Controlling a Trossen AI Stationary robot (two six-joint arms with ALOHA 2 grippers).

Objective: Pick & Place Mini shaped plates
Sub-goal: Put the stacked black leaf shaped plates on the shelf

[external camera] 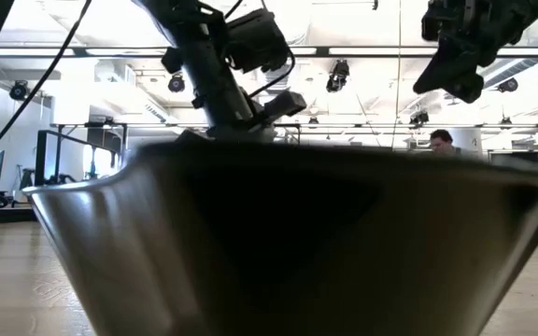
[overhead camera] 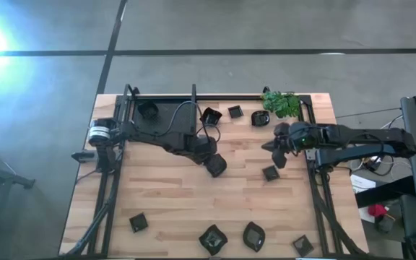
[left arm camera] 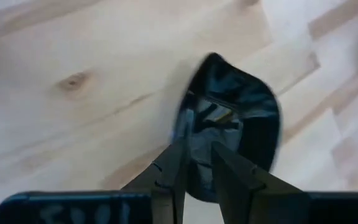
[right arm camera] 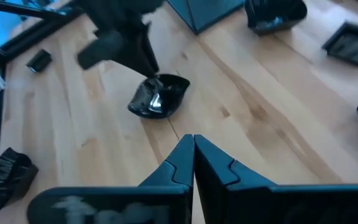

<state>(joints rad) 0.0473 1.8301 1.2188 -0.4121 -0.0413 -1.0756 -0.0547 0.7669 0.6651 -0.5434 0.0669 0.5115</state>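
- Spreading under both my arms is the wooden counter [overhead camera: 179, 202], the largest thing in sight; on the overhead clock face my left arm reaches in from nine o'clock and my right arm from three.
- Next in size, the flat black tray [overhead camera: 166, 119] lies toward eleven o'clock, with one small dish [overhead camera: 148, 109] sitting on its far corner.
- Then the green plant [overhead camera: 282, 103] at about one o'clock, just beyond my right gripper.
- My left gripper [overhead camera: 211, 160] is at the counter's centre, its fingers [left arm camera: 173, 171] part open over the rim of one mini plate [overhead camera: 217, 165], one finger inside the bowl and one outside.
- That plate is rounded and pinched to a point; its long axis runs roughly straight away from my left wrist, point end farthest from me. Whether it has left the wood or rests on it, I cannot tell. The left arm's fingers are over it, so I judge the coming move belongs to that arm and turns on how it grips the plate.
- My right gripper [right arm camera: 193, 163] hovers near two o'clock with its fingers pressed together on nothing; the plate under my left gripper lies ahead of it, well apart.
- Smallest, the remaining mini plates: three along twelve o'clock [overhead camera: 235, 111], a square one [overhead camera: 270, 172] just below my right gripper, and four along six o'clock [overhead camera: 213, 238].
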